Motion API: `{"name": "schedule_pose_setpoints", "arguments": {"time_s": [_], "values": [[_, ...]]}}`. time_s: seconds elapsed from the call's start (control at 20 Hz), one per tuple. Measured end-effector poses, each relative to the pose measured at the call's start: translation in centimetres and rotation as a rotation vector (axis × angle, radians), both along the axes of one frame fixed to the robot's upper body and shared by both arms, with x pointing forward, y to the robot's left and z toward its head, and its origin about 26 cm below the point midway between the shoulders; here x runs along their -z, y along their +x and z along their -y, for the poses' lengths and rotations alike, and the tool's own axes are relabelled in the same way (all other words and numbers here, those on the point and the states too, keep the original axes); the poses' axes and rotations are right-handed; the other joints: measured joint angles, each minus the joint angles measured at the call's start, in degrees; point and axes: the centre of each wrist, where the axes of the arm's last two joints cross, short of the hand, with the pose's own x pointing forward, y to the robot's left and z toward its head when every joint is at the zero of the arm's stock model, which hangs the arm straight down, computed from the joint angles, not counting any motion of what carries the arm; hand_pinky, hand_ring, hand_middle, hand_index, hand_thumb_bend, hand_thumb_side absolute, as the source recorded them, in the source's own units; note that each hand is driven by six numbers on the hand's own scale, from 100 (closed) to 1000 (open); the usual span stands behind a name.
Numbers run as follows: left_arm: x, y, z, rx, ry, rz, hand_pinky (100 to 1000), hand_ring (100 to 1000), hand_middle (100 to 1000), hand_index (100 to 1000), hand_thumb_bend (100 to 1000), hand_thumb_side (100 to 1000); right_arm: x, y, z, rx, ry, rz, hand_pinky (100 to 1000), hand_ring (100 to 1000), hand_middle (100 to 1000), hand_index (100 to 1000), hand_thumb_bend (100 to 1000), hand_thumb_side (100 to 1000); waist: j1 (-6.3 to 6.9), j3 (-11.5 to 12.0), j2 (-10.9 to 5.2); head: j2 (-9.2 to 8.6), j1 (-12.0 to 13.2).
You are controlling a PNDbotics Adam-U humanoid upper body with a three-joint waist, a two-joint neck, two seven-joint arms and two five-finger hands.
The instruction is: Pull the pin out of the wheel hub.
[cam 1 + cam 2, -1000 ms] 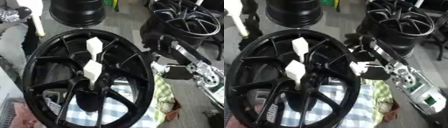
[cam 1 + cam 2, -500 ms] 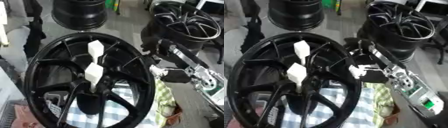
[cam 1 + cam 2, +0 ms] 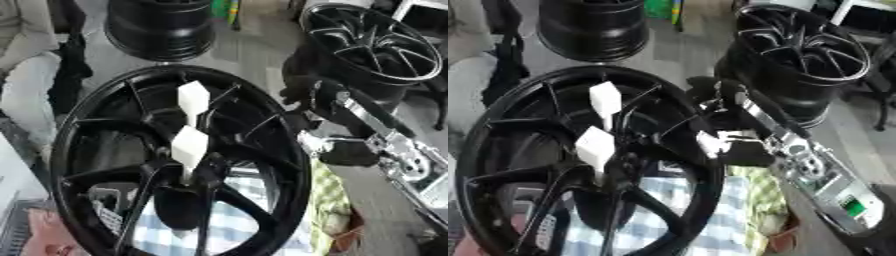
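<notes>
A large black spoked wheel hub [image 3: 96, 165] lies tilted in front of me. Two white block-headed pins stand in it: one [image 3: 192, 96] toward the far side and one [image 3: 190, 145] nearer the centre, each on a thin stem. My right arm [image 3: 815, 167] comes in from the lower right. Its black hand [image 3: 710, 97] lies at the hub's right rim, to the right of the pins and apart from them. The hand shows dark against the dark wheel. My left hand is out of sight.
A second black wheel [image 3: 162, 25] stands at the back, a third [image 3: 376, 42] at the back right, close behind my right arm. A blue-checked cloth [image 3: 236, 220] lies under the hub, a green-checked one [image 3: 328, 200] to its right.
The whole picture has drifted a little, so the camera has moved. My right hand stays by the hub's right rim, and both pins stand as before.
</notes>
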Motion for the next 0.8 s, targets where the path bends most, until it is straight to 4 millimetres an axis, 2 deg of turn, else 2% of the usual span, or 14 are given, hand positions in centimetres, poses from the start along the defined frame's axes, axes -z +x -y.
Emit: {"name": "schedule_pose_setpoints", "arguments": {"time_s": [0.1, 0.3, 0.8], "values": [[0.6, -0.2, -0.3, -0.027, -0.012, 0.010, 764, 825, 829, 876, 594, 651, 0.0, 0.0, 0.0, 0.000, 0.000, 0.000, 672, 776, 769, 911, 100, 305, -0.07, 0.00, -0.01, 0.00, -0.01], [1.3, -0.3, -0.3, -0.042, -0.032, 0.033, 755, 813, 816, 872, 588, 660, 0.1, 0.0, 0.1, 0.003, -0.002, -0.005, 672, 776, 769, 911, 100, 304, -0.18, 0.01, -0.36, 0.00, -0.01], [1.0, -0.1, 1.4, 0.013, -0.084, 0.109, 744, 797, 801, 864, 510, 632, 0.2, 0.0, 0.2, 0.007, -0.009, -0.011, 672, 777, 769, 911, 100, 303, -0.39, 0.01, -0.50, 0.01, -0.01]]}}
